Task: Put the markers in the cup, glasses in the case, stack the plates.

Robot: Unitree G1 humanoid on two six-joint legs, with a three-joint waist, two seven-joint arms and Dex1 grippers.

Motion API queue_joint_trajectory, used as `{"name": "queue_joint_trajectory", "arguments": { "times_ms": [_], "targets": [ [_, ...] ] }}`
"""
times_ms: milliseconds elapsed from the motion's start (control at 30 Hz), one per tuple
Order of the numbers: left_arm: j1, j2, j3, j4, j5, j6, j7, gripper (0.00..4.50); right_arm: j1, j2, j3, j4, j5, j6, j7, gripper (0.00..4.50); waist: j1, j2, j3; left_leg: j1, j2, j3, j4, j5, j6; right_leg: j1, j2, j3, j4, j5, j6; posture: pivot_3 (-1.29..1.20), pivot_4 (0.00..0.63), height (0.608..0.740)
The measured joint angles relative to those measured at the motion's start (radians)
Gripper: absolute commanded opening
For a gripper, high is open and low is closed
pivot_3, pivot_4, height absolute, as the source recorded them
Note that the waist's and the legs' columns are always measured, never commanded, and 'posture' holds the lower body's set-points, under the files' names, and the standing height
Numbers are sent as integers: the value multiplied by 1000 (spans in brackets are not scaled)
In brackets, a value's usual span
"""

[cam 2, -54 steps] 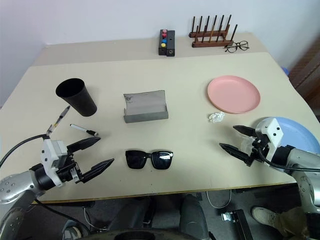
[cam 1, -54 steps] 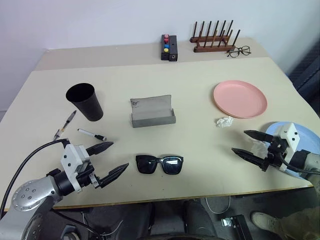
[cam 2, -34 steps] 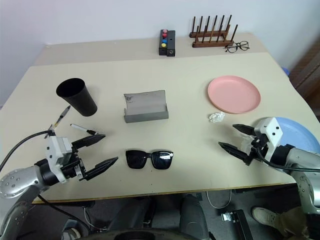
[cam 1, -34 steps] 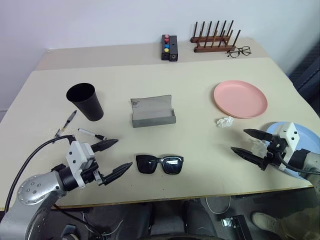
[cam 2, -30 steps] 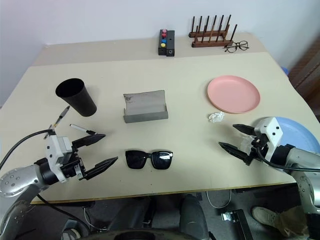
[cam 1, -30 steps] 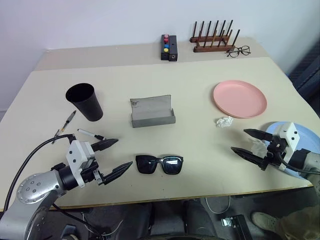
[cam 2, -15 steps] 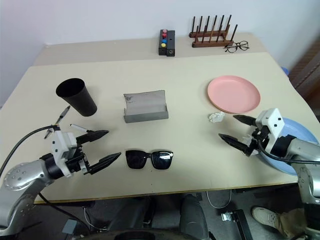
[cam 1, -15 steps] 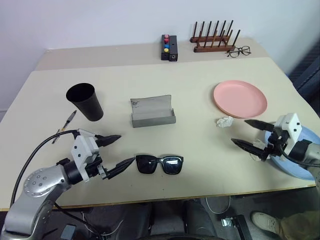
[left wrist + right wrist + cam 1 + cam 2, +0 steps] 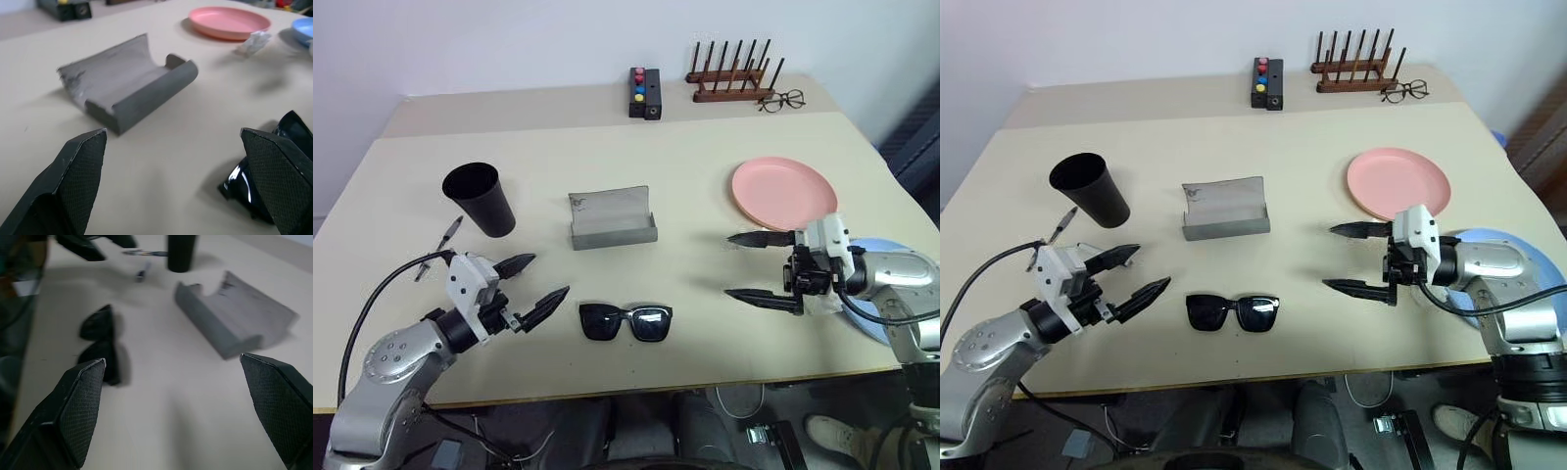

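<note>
Plates (image 9: 783, 193) sit apart on the desk (image 9: 685, 157), case (image 9: 612, 223) open mid-desk, glasses (image 9: 626, 321) lying loose just in front. Both hands, left hand (image 9: 530, 280) and right hand (image 9: 759, 266), spread and empty either side. Looks like a marker first; next is closing in for a grab.

On the bench (image 9: 1293, 166), black sunglasses (image 9: 1233, 312) lie between two wide-spread grippers, left (image 9: 1132, 271) and right (image 9: 1346, 258). The open grey case (image 9: 1225, 209) sits behind, with the black cup (image 9: 1090, 190) to its left. The pink plate (image 9: 1398, 183) lies right, apparently apart from the blue plate (image 9: 1513, 257).
</note>
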Motion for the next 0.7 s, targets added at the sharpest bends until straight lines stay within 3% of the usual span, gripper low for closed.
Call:
{"name": "queue_joint_trajectory", "arguments": {
  "times_ms": [200, 300, 400, 500, 700],
  "targets": [
    [66, 8, 70, -101, -18, 136, 143, 4462, -16, 4, 24, 22, -1, -3, 42, 4500, -1, 0, 0, 0, 0, 0, 0, 0, 0, 0, 0, 0, 0, 0, 0, 0, 150, 740],
    [78, 88, 76, -103, -20, 225, 141, 4462, -19, 5, 28, 22, -1, -1, 43, 4500, 1, 0, 0, 0, 0, 0, 0, 0, 0, -1, 0, 0, 1, 0, 0, 0, 150, 740],
    [18, 246, 68, -42, -12, 284, 63, 4462, -49, 22, 36, 43, -2, -12, 49, 4500, 2, 0, 0, 0, 0, -1, 0, 1, -1, -1, 0, -1, 1, 0, -1, 0, 150, 740],
    [-62, 354, 61, 92, 44, 227, -41, 4462, -69, 46, 46, 68, -11, -33, 51, 4500, -2, 1, 0, 0, 0, -1, -2, 1, -1, -1, 0, -1, 0, 1, -1, 0, 150, 740],
    [-107, 388, 27, 262, 143, 93, -156, 4462, -67, 51, 63, 79, -18, -59, 68, 4500, -6, 1, 1, 0, 2, 1, -9, 4, -8, -5, 0, -1, -1, 1, -2, 0, 150, 740]
  ]
}}
